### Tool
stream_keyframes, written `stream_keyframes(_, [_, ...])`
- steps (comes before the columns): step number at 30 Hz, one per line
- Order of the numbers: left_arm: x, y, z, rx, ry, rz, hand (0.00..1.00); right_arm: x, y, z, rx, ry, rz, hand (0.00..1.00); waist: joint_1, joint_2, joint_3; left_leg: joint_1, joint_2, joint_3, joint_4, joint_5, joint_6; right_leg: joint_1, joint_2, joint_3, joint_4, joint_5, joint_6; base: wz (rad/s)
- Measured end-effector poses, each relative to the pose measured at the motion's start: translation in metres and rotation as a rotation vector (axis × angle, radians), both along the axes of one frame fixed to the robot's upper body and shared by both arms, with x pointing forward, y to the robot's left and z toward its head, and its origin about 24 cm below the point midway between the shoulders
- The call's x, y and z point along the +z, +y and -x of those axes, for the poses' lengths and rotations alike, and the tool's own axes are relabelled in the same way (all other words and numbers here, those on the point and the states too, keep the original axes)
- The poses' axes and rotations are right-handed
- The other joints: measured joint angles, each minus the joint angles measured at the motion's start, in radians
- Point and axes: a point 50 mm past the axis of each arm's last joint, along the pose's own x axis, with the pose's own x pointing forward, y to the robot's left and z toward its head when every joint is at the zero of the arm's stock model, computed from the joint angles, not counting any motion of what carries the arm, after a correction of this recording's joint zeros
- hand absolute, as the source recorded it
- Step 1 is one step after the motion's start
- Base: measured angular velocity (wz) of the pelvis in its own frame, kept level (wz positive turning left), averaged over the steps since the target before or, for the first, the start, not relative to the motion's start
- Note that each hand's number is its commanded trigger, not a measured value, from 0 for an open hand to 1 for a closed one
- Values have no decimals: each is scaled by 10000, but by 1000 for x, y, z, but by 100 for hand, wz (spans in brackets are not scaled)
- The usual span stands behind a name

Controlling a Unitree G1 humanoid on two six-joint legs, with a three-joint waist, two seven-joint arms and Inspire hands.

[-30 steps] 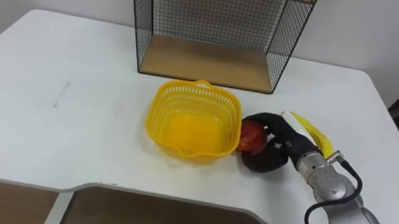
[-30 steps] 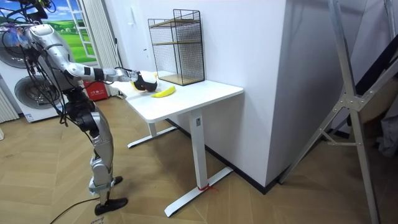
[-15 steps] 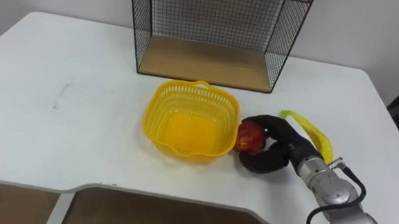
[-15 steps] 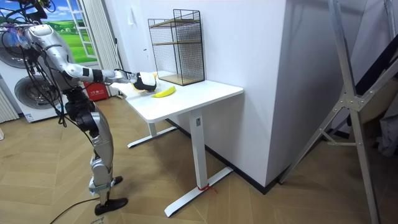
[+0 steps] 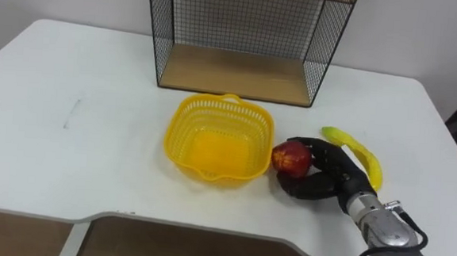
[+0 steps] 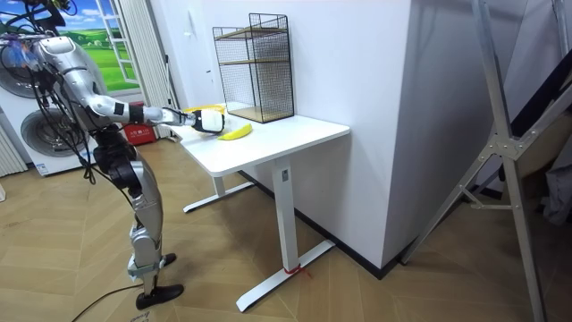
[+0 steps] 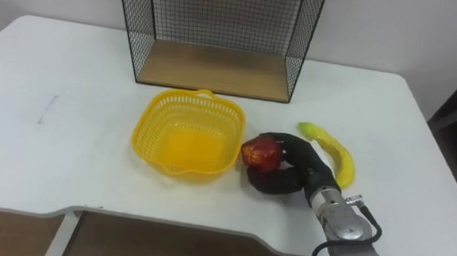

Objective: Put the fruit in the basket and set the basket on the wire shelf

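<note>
Here, nearest the table's (image 5: 68, 150) front edge and toward its right corner, the robot's right hand (image 5: 330, 179) is reaching in from the lower right. Its dark fingers and thumb are curling round a red apple (image 5: 291, 158), closing on it from the far and near sides. The apple is sitting just outside the yellow plastic basket (image 5: 169, 136), against the basket's right wall. Whether the apple is resting on the tabletop or lifted slightly cannot be told.

Just beyond the hand, toward the right edge, a yellow banana (image 5: 359, 153) is lying on the table, close beside the back of the hand. The basket is standing upright near the middle of the table with nothing in it.

Farther back, along the rear edge, the black wire shelf (image 5: 232, 71) with its wooden bottom board is standing open toward the robot.

In the room view the robot is standing at the table's long front side, its right arm stretching out over the top.
</note>
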Motion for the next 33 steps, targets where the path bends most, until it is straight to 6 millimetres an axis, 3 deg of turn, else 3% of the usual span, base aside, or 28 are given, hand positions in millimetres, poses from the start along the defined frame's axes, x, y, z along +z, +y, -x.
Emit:
stream_keyframes(14, [0,0,2,429,-148,106,0,-2,-5,2,-1093,-66,-1854,100,-386,28,70,58,4,58,-58,-1,3,153,27,17,-282,17,19,0])
stream_keyframes(20, [0,-2,2,412,-143,142,0,24,4,-10,-893,-1208,-1952,100,-378,81,129,4,25,185,-58,2,4,-18,27,153,-206,19,16,-6])
stream_keyframes(25, [-1,-5,-6,333,-337,209,0,43,11,-16,-470,-2016,-2062,100,-77,-4,174,112,53,308,-166,2,4,-75,32,309,-136,18,18,-10])
stream_keyframes(33, [-1,-4,-11,264,-533,232,0,78,20,-27,187,-3442,-1771,100,90,-67,130,95,51,297,-202,3,6,-78,36,331,-118,27,10,0])
